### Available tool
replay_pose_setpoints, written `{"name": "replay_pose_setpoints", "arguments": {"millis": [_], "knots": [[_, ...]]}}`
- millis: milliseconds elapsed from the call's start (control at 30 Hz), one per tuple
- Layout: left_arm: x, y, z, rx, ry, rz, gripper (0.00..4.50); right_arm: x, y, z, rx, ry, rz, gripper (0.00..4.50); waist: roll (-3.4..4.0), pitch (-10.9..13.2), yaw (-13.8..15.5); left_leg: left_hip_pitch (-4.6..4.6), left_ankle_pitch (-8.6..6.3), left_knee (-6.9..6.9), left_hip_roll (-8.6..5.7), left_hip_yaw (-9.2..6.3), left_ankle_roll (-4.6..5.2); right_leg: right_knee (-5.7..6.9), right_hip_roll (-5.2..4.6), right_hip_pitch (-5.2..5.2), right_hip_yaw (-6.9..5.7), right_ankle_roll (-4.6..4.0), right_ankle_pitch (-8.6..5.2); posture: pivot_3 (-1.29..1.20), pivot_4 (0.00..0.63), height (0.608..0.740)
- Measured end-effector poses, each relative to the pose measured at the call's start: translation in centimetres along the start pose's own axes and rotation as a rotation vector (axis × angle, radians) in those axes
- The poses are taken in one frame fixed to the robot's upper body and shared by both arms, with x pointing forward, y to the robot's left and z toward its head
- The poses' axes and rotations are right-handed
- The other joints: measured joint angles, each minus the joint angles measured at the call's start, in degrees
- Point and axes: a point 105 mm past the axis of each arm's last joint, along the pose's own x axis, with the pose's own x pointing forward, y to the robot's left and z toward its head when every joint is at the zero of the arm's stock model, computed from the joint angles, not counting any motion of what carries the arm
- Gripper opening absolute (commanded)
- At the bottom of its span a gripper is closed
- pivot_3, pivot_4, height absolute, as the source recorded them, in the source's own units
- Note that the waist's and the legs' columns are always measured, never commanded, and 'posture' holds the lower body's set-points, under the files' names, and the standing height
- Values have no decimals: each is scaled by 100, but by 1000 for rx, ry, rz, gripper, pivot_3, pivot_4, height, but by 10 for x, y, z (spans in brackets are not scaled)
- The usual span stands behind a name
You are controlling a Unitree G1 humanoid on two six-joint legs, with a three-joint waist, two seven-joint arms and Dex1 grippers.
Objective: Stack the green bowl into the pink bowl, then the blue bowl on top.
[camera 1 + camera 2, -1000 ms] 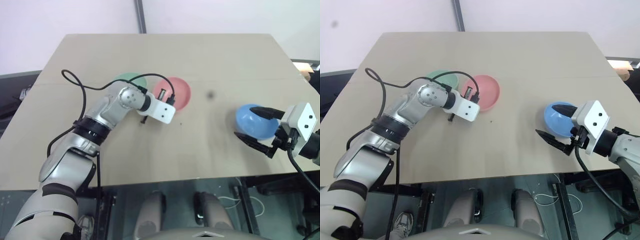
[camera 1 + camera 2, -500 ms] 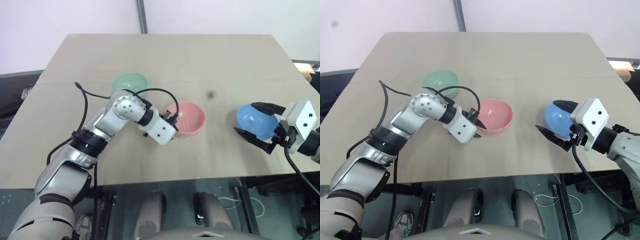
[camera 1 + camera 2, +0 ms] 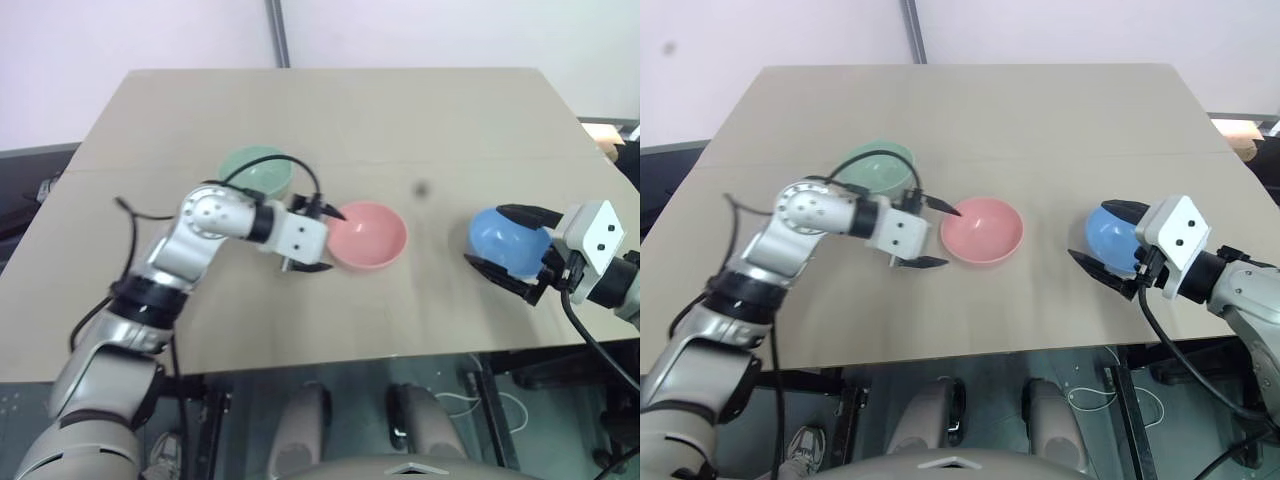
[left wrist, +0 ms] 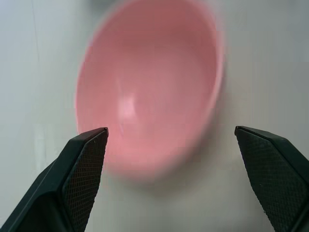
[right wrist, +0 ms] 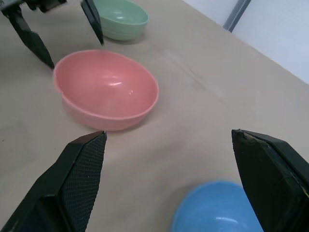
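The pink bowl (image 3: 367,235) stands upright at the table's middle. My left gripper (image 3: 337,241) is open just left of it, one fingertip by the rim and the other lower at its side; the left wrist view shows the pink bowl (image 4: 149,87) ahead of the spread fingers (image 4: 82,164). The green bowl (image 3: 258,170) sits behind my left forearm, partly hidden by it. At the right the blue bowl (image 3: 505,245) lies between the wide-open fingers of my right gripper (image 3: 503,242). The right wrist view shows the blue bowl (image 5: 217,212) close in and the pink bowl (image 5: 106,89) beyond it.
The tan table (image 3: 400,120) has bare surface at the back and between the pink and blue bowls. Its front edge (image 3: 380,355) runs close below both grippers. A dark spot (image 3: 421,188) marks my left eye's lens.
My left gripper pulled the pink bowl away from the green bowl toward the front of the table, then opened and drew back to the left. The right arm stayed put.
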Motion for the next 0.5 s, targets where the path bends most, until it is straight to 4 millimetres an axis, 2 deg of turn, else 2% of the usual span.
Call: {"name": "replay_pose_setpoints", "arguments": {"millis": [200, 233, 300, 467, 500], "knots": [[-40, 33, -65, -92, 409, 258, 4456, 7, -2, 0, -6, -14, 30, 4500, -1, 0, 64, -3, 0, 1, -2, -3, 0, -2, 0, 3, -7, 1, -1, 0, 150, 740], [-41, 34, -68, -94, 428, 266, 4456, 8, -2, 1, -8, -15, 32, 4500, -2, -1, 62, -3, 0, 1, -2, -3, 0, -2, 0, 3, -7, 1, -1, 0, 150, 740], [-41, 36, -82, -59, 542, 258, 4456, 10, -4, 0, -11, -19, 39, 4500, -1, 0, 59, -5, 0, 1, -3, -2, 0, -2, 0, 2, -5, 1, -1, 0, 150, 740], [-23, 30, -95, -28, 627, 197, 4456, 12, -5, 3, -23, -30, 51, 4500, -2, 0, 53, -13, 0, 0, -3, -4, -1, -3, 0, -4, -7, -4, 2, 0, 150, 740], [-19, 28, -95, -28, 632, 185, 3954, 12, -5, 3, -23, -29, 51, 4500, -2, 0, 51, -16, 0, 0, -3, -3, -1, -3, 0, -7, -6, -9, 5, 0, 150, 740]]}}
